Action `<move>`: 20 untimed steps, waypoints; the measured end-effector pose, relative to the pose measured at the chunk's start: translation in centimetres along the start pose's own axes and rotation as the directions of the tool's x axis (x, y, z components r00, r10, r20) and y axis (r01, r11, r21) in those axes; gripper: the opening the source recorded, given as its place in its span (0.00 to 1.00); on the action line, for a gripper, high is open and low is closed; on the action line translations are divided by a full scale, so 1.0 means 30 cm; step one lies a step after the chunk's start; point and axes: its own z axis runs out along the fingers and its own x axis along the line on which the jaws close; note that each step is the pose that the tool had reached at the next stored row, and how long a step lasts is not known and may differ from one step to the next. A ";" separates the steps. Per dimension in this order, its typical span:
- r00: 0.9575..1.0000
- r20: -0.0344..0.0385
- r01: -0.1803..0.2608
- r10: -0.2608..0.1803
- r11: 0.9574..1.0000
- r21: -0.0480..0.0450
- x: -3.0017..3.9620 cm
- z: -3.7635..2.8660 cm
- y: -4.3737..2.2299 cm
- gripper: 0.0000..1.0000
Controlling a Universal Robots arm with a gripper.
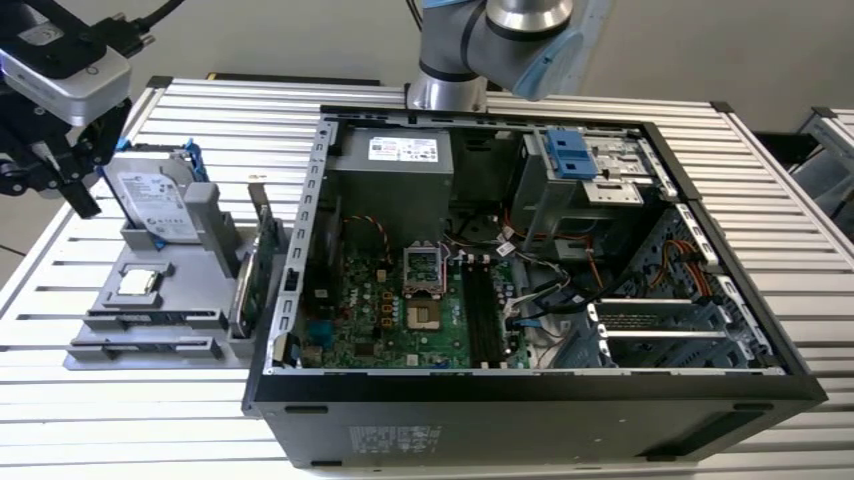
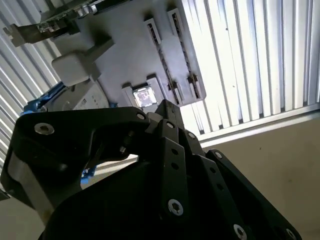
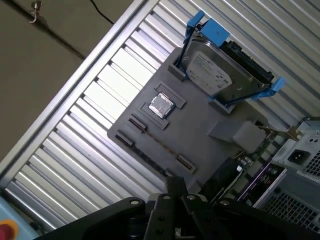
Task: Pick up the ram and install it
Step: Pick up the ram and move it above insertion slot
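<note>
Approach step: black gripper [image 1: 60, 165], grip state indeterminate (upper left, exterior view), hovers beside grey parts tray [image 1: 147, 315]; thin dark ram unlocated.

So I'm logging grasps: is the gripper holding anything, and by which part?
Nothing is held. The gripper hangs above the hard drive and grey tray, its fingers bare.

Open case [image 1: 534, 380] on slatted table [image 1: 801, 200]; holder [image 1: 147, 300] beside it on exterior view's left. Hard drive [image 1: 144, 200] upright at holder's far end, chip [image 1: 140, 283] flat nearer front, card [image 1: 247, 290] on edge between holder and case.
</note>
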 end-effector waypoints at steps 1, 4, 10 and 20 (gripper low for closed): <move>1.000 0.000 0.006 -0.006 1.000 0.000 0.000 0.000 0.000 0.00; 1.000 -0.001 0.023 -0.023 1.000 0.000 0.000 0.000 0.000 0.00; 0.999 -0.001 0.055 -0.055 0.999 0.000 0.000 0.000 0.000 0.00; 0.991 0.006 0.132 -0.132 0.991 0.010 0.000 0.000 0.000 0.00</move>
